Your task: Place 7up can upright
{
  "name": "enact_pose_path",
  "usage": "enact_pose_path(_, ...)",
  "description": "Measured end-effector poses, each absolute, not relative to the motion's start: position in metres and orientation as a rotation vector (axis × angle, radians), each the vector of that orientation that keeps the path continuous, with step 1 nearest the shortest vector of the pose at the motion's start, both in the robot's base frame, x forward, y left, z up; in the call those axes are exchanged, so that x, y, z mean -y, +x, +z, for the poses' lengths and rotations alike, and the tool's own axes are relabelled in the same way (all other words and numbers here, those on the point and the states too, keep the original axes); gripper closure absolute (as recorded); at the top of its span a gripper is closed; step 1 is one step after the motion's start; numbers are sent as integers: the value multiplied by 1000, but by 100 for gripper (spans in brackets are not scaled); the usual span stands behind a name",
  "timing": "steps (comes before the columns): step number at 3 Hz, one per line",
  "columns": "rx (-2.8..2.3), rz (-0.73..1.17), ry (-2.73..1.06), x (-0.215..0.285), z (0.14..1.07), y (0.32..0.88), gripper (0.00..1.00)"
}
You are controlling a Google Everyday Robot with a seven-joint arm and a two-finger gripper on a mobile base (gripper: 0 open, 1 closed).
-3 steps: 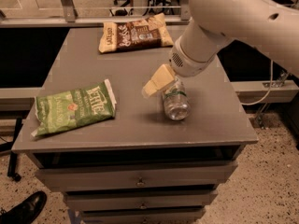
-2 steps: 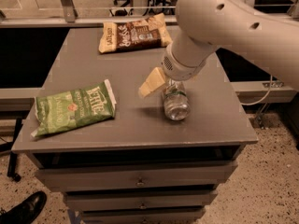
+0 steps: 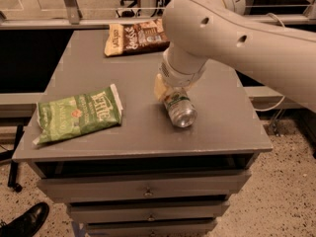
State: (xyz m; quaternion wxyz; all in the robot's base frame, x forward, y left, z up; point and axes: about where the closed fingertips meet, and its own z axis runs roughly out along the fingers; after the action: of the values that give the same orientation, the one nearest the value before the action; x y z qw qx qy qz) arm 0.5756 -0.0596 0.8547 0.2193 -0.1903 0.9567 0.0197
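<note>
Since the earlier frames the white robot arm has swung further over the middle of the tabletop, and the 7up can has gone from a nearly end-on, standing look to a clear lean. Its shiny metal end now faces the lower right of the frame, and its other end is tucked under the wrist.

The gripper sits just right of the frame's centre, low over the grey table and right against the upper left end of the can. A cream-coloured part of it shows beside the can's upper left side. That end of the can is hidden by the wrist, so it cannot be told whether the gripper is clamped on the can or loose around it.

The can lies tilted, not upright, near the middle of the tabletop and slightly toward the front edge. Its green-and-silver side is turned up, and its lower end is on or just above the surface.

A green chip bag lies flat at the left of the table, well apart from the can. A brown snack bag lies at the back edge, in the upper middle of the frame, partly behind the arm. Below the tabletop are grey drawers, and a black shoe shows on the speckled floor in the lower left corner.
</note>
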Motion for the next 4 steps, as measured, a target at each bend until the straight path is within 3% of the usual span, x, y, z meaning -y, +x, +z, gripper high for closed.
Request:
enact_pose_path(1,-2544,57,-596,48,883,587,92)
enact_pose_path(2,-2397,145,-689,41,917,609,100)
enact_pose_path(4,-2016,673,-628,47,971,658,100)
